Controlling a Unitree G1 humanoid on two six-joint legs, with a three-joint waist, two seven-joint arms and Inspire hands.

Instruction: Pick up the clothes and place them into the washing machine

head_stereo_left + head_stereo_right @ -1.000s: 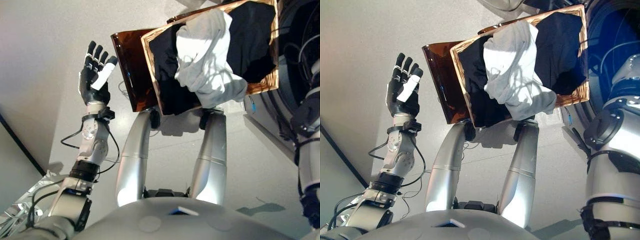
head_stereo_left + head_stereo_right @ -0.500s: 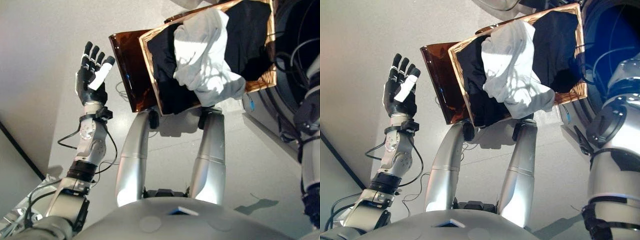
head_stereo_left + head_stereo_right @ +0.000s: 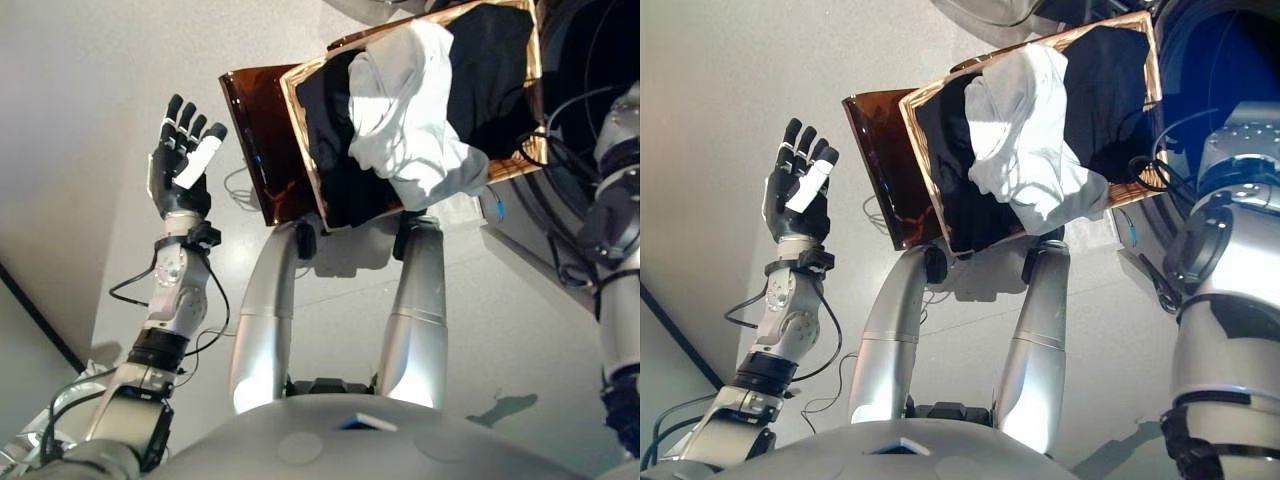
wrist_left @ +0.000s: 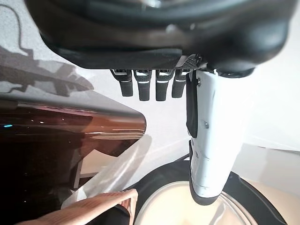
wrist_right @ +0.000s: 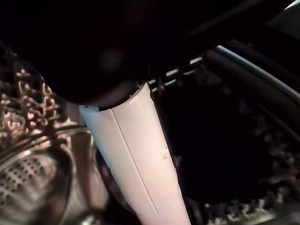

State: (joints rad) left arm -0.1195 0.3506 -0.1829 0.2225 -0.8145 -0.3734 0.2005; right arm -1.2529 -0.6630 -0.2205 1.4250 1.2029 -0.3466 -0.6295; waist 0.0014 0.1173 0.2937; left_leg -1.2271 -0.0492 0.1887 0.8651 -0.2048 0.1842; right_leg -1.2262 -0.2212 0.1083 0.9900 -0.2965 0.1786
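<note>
A white crumpled garment (image 3: pixel 410 115) and dark clothes (image 3: pixel 490 75) are seen lying in the wicker-rimmed basket (image 3: pixel 310 165) at upper centre, beside a brown translucent lid (image 3: pixel 250 130). The left hand (image 3: pixel 180 165) is held up at the left of the frame with fingers straight, holding nothing. The right hand (image 5: pixel 126 140) is shown inside the perforated steel drum of the washing machine (image 5: pixel 28 140); its fingers cannot be made out. Most of the clothes are judged not yet loaded.

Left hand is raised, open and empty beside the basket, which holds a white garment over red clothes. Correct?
Not quite. The clothes under the white garment are black, not red, as the left eye view shows. The left hand is indeed raised, open and empty beside the basket.
</note>
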